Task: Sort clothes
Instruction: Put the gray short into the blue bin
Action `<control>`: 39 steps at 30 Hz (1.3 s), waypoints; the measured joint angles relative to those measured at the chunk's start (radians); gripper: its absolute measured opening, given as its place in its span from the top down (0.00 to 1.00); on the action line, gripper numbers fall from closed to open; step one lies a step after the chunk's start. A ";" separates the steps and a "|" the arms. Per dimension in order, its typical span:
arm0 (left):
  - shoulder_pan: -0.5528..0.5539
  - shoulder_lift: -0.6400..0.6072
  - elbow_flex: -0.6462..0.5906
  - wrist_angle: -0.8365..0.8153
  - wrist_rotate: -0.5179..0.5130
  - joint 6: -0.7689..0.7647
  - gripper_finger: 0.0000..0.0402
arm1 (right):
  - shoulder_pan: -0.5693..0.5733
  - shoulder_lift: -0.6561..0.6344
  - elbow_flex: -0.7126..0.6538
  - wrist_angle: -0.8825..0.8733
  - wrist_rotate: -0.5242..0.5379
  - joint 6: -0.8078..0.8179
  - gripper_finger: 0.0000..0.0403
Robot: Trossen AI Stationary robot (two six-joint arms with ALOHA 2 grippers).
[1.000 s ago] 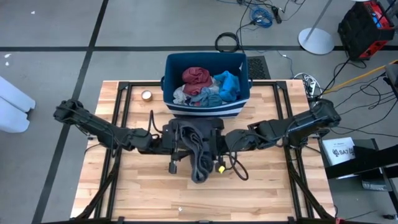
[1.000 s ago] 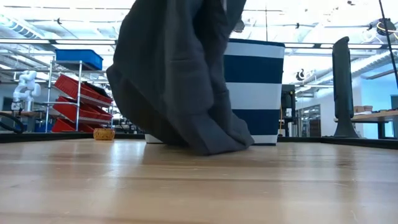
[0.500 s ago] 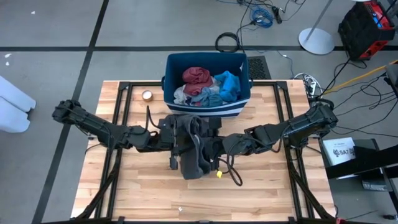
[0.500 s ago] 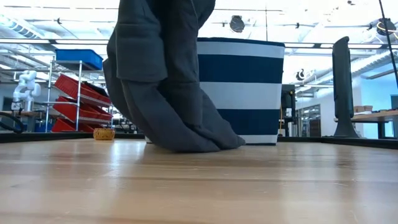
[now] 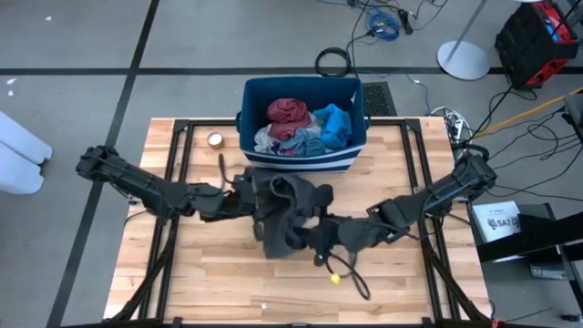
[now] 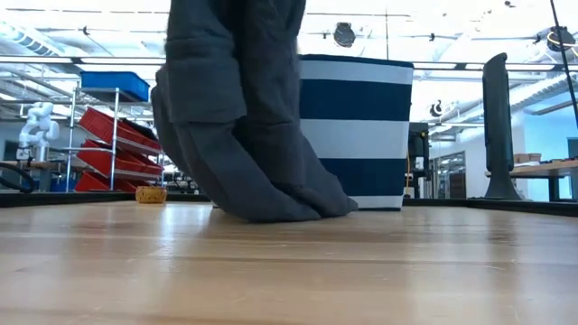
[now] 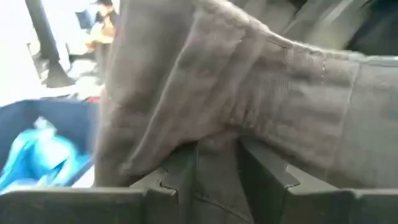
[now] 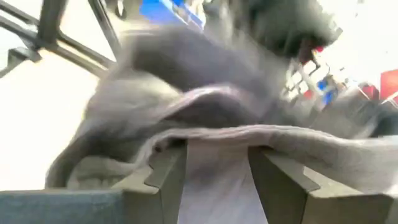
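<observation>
A large dark grey garment hangs bunched between my two grippers in front of the bin. Its lower end rests on the wooden table. My left gripper is shut on the garment's left side. My right gripper is shut on its near right side. The dark blue bin with white stripes stands at the table's far middle. It holds maroon, bright blue, blue-grey and white clothes. My left gripper pinches a gathered fold of the grey garment between its two fingers, coming about level from the table's left. The cloth hangs below the hold, in several layers. My right gripper pinches a folded edge of the garment between its two fingers, coming from the table's right. The cloth drapes over and past the fingers.
A small round roll lies on the table left of the bin. A dark frame runs along the table's left and right sides. Bare wood lies toward the near edge. A cord with a yellow end trails below my right gripper.
My right gripper has stayed roughly in place, keeping its hold on the grey garment. The garment, which hung in a long strip, has bunched wider between the grippers. Its lower end has shifted left on the table.
</observation>
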 joint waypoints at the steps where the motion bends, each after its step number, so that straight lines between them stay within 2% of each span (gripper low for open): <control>1: 0.001 0.002 -0.002 -0.016 -0.015 0.000 0.69 | 0.004 -0.004 0.003 0.007 0.001 -0.009 0.59; 4: 0.002 0.010 -0.007 -0.090 -0.038 -0.023 0.69 | 0.013 -0.009 0.004 0.028 0.012 -0.019 0.59; 12: -0.002 -0.002 -0.003 -0.037 0.008 -0.023 0.69 | 0.006 -0.012 0.004 -0.058 0.027 0.017 0.59; 17: -0.001 -0.014 -0.001 -0.080 0.020 -0.022 0.69 | 0.015 -0.019 0.003 -0.167 0.161 0.092 0.59; 20: 0.018 -0.027 -0.001 -0.181 0.026 -0.028 0.69 | 0.023 -0.058 0.003 -0.265 0.166 0.265 0.59; 25: 0.064 -0.041 -0.001 -0.405 0.050 -0.130 0.69 | 0.007 -0.092 0.003 -0.607 -0.017 0.720 0.59; 28: 0.077 -0.043 -0.003 -0.425 0.224 -0.153 0.69 | 0.010 -0.090 -0.044 -0.788 -0.081 0.946 0.59; 31: 0.066 -0.019 -0.003 -0.373 0.394 -0.154 0.69 | 0.037 -0.098 -0.175 -0.880 -0.088 1.128 0.59; 33: 0.045 0.012 -0.003 -0.339 0.427 -0.154 0.69 | 0.043 -0.137 -0.293 -0.850 -0.100 1.248 0.59; 35: 0.032 0.045 -0.004 -0.321 0.426 -0.153 0.69 | 0.040 -0.193 -0.439 -0.730 -0.141 1.331 0.59; 39: 0.046 0.097 -0.005 -0.319 0.423 -0.153 0.69 | 0.010 -0.286 -0.731 -0.190 -0.241 1.379 0.59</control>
